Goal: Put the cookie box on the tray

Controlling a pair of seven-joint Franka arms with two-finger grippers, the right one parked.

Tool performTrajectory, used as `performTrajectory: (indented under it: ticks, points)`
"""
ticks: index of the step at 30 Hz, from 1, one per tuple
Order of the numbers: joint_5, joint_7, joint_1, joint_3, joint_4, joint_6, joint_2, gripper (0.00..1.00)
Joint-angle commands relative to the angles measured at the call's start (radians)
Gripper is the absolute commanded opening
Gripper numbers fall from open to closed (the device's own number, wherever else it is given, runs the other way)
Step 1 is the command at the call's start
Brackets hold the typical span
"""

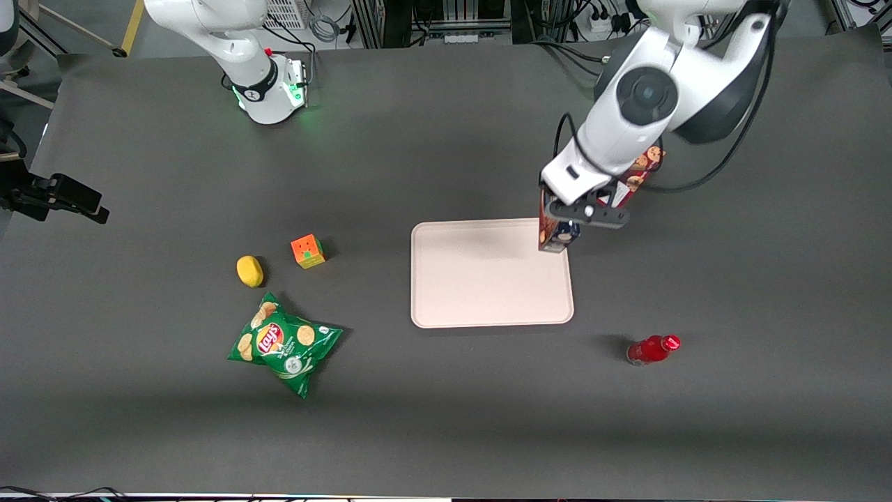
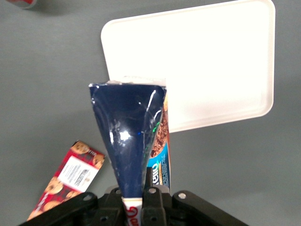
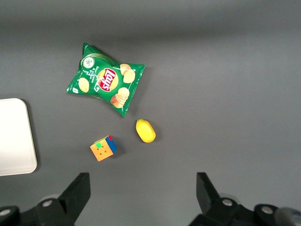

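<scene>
The left arm's gripper has its jaws clamped on the long navy-blue cardboard cookie box, hanging upright over the pale cream-pink rectangular tray's corner, apparently poised for lowering.

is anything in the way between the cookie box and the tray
Nothing visible. The gripper holds the cookie box upright at one corner of the tray, whose surface is bare. The red box lies on the table off the tray.
</scene>
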Motion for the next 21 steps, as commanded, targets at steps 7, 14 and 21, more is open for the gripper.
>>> performTrajectory:
  ticks: [7,14,21]
  points:
    - [0.095,-0.202,-0.033,-0.004,0.013,0.102,0.137,0.0]
    - [0.149,-0.243,-0.033,-0.003,0.011,0.154,0.195,0.0]
    - [0.224,-0.282,-0.032,0.002,0.01,0.194,0.245,0.0]
